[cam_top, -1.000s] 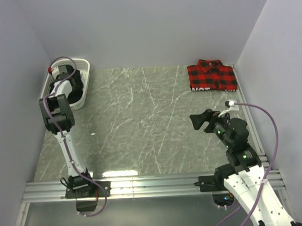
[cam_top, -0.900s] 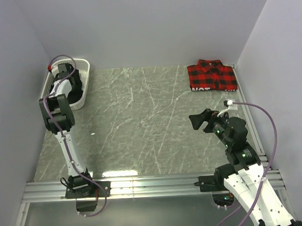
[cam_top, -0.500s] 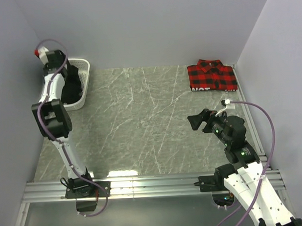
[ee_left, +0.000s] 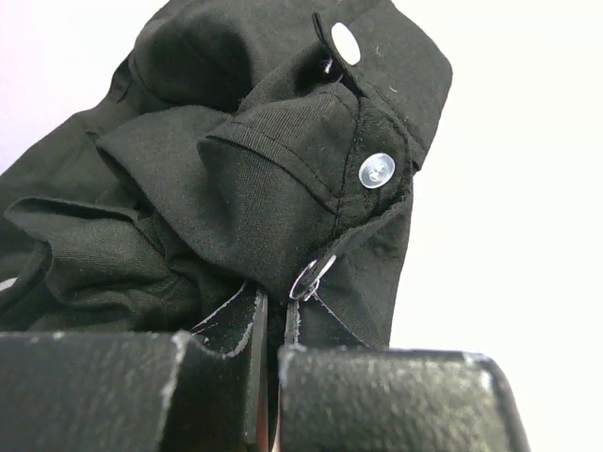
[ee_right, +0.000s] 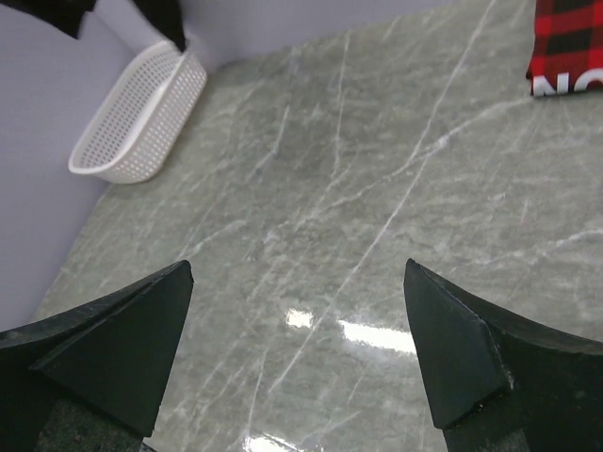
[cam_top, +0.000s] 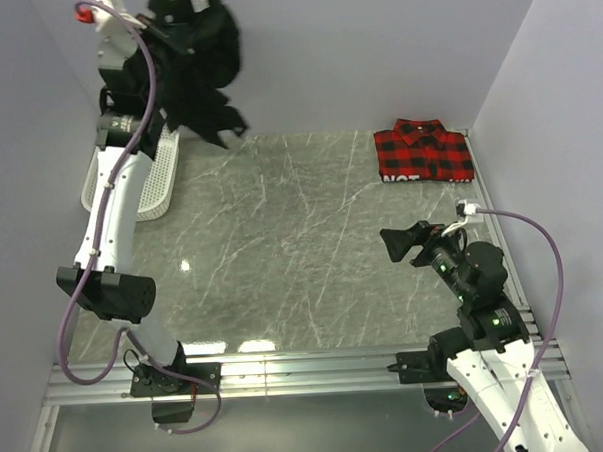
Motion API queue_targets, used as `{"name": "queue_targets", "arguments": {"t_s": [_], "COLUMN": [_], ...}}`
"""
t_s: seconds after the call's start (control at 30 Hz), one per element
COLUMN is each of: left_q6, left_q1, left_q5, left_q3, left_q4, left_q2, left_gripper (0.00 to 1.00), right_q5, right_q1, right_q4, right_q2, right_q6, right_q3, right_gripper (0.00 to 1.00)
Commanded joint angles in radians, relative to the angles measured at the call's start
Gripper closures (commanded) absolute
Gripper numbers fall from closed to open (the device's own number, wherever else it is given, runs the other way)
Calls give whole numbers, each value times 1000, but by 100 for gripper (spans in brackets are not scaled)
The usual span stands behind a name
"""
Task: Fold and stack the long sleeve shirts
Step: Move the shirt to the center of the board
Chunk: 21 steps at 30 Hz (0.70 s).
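Above the tabletop (cam_top: pixel 282 247), at eleven o'clock, our left jaws pinch the black shirt (cam_top: pixel 200 80) at its buttoned edge, bunched and dangling over the mesh basket (cam_top: pixel 162 182). The folded plaid shirt (cam_top: pixel 425 153) lies at one o'clock. Right jaws stand spread, holding nothing. We should lower our catch centrally, spreading it flat.

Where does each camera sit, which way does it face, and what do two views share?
Top: above and behind the robot, looking down at the table; both arms show, left claw holding the black shirt.
Left wrist: on the raised left arm, facing the black shirt; its shut claw shows.
Right wrist: low over the table, facing far left; open right claw shows.
Top and right wrist share the basket and plaid shirt.
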Motion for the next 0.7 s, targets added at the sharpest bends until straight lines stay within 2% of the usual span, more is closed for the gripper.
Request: {"name": "queue_targets", "arguments": {"t_s": [0.0, 0.2, 0.23, 0.3, 0.33, 0.4, 0.43, 0.5, 0.53, 0.63, 0.67], "left_q6": [-192, -418, -447, -525, -536, -532, -530, -537, -546, -550, -537], "left_q1": [-96, -199, -204, -204, -204, -202, -199, -161, -134, 30, 73], "left_q5": [192, 326, 346, 355, 351, 285, 262, 220, 214, 240, 246], "left_q3": [-39, -252, -330, -433, -544, -657, -782, -972, -1031, -1236, -1272], "left_q4": [119, 341, 360, 430, 447, 435, 434, 418, 405, 340, 322], "left_q2": [-43, -134, -149, -186, -228, -303, -331, -414, -442, -545, -568], "left_gripper": [100, 100, 100, 100, 100, 99, 81, 57, 42, 24, 20], "right_q5": [17, 31, 31, 34, 34, 28, 24, -2, -15, -58, -65], "right_q1": [5, 4, 4, 4, 2, 4, 4, 4, 5, 5, 4], "right_q4": [7, -27, -30, -33, -33, -28, -28, -27, -25, -27, -27], "right_q2": [-40, -71, -74, -77, -77, -77, -73, -59, -48, 1, 16], "right_q6": [-15, -35, -38, -43, -43, -40, -38, -43, -44, -60, -64], "right_q3": [49, 72, 75, 74, 71, 62, 60, 54, 54, 52, 54], "right_gripper": [0, 0, 0, 0, 0, 0, 0, 0, 0, 0, 0]}}
